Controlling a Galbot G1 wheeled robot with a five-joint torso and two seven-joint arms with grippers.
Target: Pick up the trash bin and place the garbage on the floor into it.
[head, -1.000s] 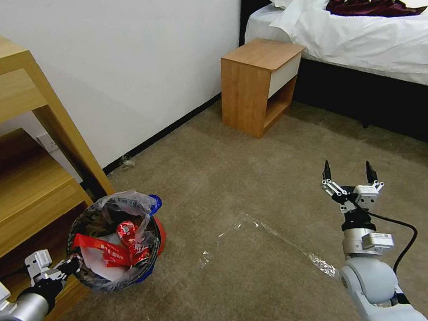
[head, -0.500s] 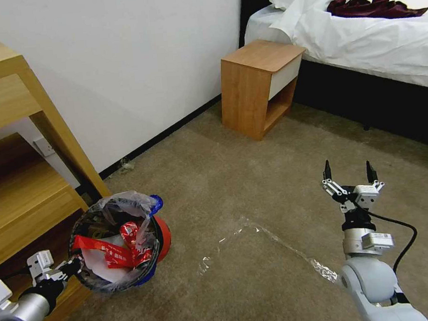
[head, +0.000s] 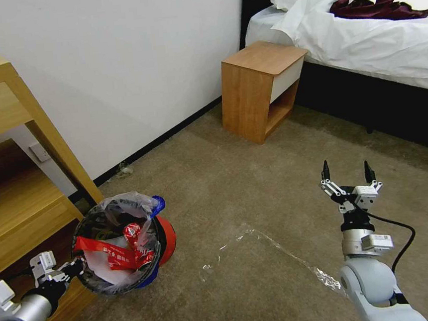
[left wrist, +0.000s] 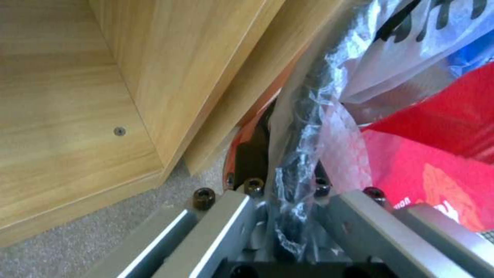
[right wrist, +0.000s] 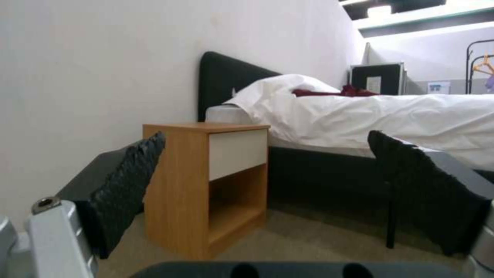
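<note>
Head view showed my left fingers (head: 75,266) at about eight o'clock, pinched shut on the near rim of the trash bin (head: 124,248), which hung tilted just beside the wooden shelf unit (head: 9,163) and above the floor (head: 237,198). The left wrist view confirmed the hold: both pads closed on the black rim with the crinkly clear liner (left wrist: 303,146) bunched between them. Inside the bin lay garbage (head: 114,251), red wrappers and some white paper, with a crushed red can among them.

I judged the bin light, with thin, fairly stiff plastic walls. The liner is slick, so a grip through it could slide; the rim edge, taken square and deep, was the sound place to hold. Carried by one side, it would swing and tip toward its mouth.

My right fingers (head: 347,174) stood at four o'clock, pointing up, spread wide with nothing between them; the right wrist view looked between the two pads to the nightstand (right wrist: 211,181) and the bed (right wrist: 370,112). Strips of clear tape (head: 282,249) glinted on the carpet between my arms.
</note>
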